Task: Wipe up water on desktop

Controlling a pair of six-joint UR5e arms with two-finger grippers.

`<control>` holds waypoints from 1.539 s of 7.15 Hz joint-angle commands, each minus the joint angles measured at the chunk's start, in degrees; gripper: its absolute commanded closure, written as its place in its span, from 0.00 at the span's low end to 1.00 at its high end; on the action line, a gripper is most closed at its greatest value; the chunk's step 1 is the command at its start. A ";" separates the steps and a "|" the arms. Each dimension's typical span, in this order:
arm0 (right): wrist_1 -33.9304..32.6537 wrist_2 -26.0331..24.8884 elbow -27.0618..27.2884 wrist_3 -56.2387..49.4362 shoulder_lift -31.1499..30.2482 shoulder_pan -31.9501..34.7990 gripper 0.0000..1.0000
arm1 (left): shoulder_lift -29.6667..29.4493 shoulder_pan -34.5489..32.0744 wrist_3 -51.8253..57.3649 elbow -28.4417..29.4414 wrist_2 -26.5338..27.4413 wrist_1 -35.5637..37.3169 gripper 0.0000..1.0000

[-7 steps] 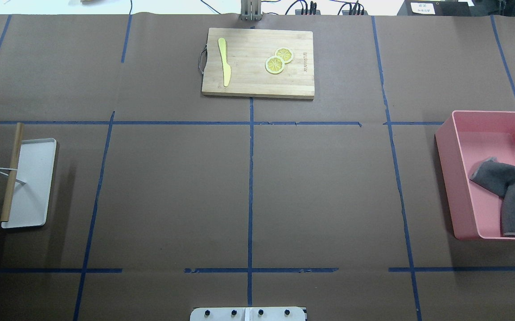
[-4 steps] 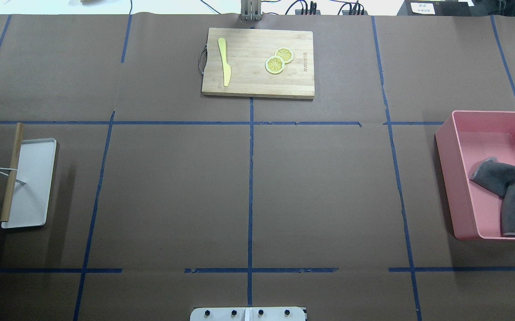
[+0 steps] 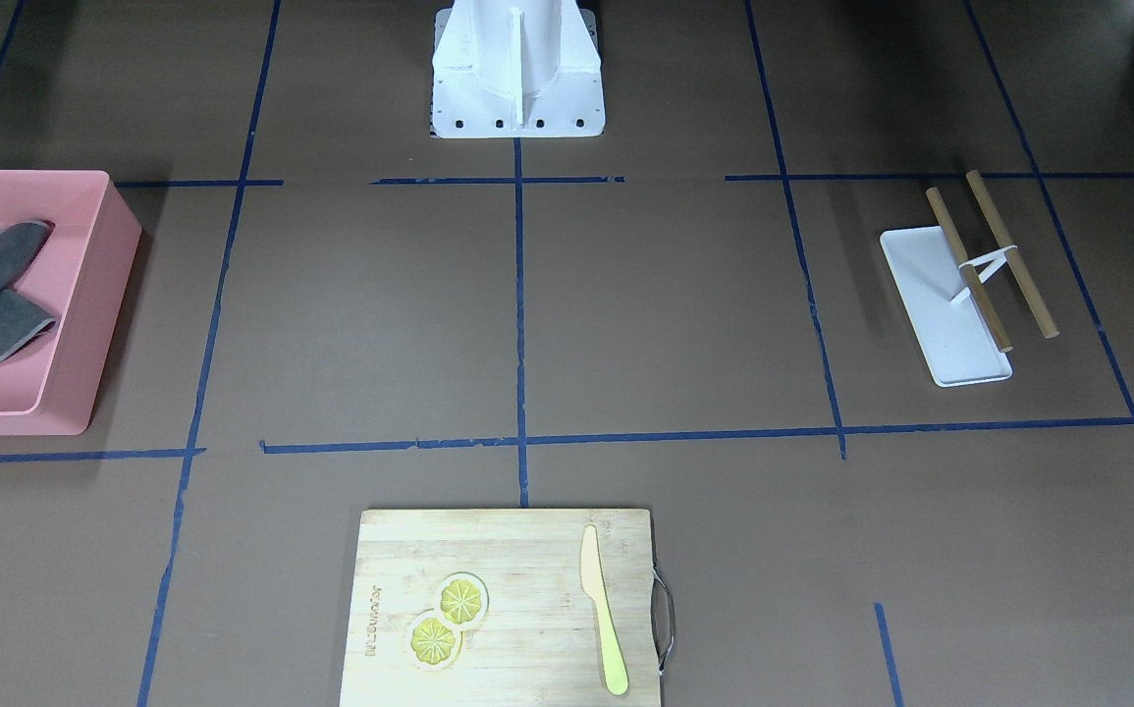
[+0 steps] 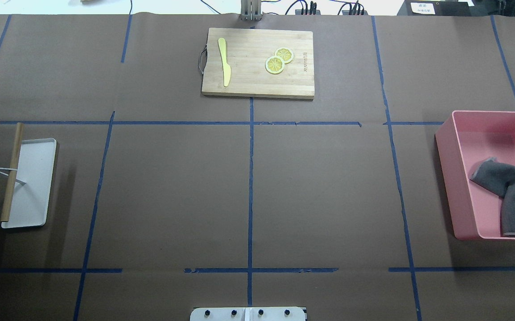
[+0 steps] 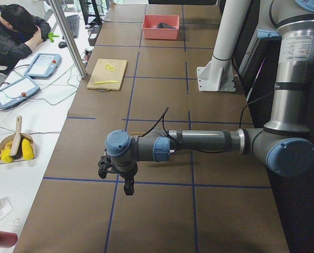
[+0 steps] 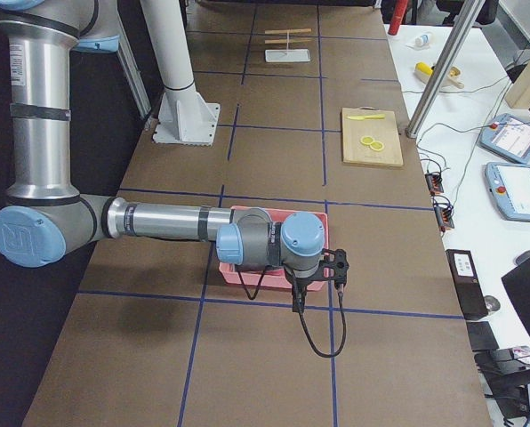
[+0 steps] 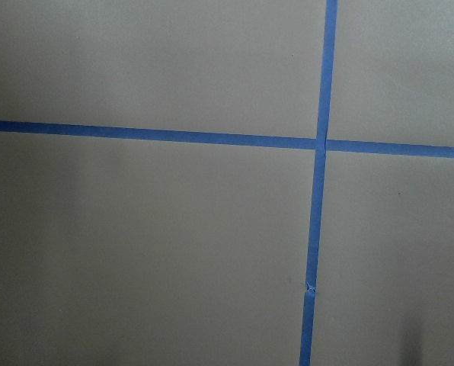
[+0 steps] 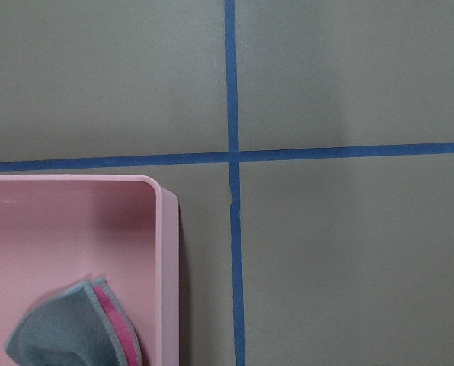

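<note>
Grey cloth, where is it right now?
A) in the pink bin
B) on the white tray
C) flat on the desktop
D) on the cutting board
A: the cloth lies crumpled inside the pink bin at the right edge of the overhead view, and neither arm is touching it.

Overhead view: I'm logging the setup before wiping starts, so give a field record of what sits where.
desktop: dark brown, blue tape grid; no water discernible
cloth: grey, lying inside pink bin
pink bin: robot's right side
cutting board: far centre, bearing yellow knife and two lemon slices
white tray: robot's left side
left tool: over bare desktop, state unclear
right tool: by pink bin, state unclear
</note>
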 commanded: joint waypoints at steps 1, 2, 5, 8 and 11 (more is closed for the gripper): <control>-0.02 -0.73 -0.14 -0.03 -0.03 -0.27 0.00 | -0.13 0.00 -0.21 -0.28 -1.11 0.21 0.00; -0.02 -0.73 0.03 0.06 -0.03 -0.27 0.00 | 0.91 -0.17 0.23 -0.10 -2.60 -0.40 0.00; 0.07 -0.64 0.12 0.06 0.06 -0.27 0.00 | 3.30 -0.70 5.94 -0.80 -5.07 -0.58 0.00; 0.07 -0.64 0.12 0.06 0.06 -0.27 0.00 | 2.24 -4.20 5.86 -1.94 -4.90 0.29 0.00; 0.07 -0.64 0.12 0.14 0.06 -0.27 0.00 | 2.33 -4.39 5.86 -2.21 -4.90 0.29 0.00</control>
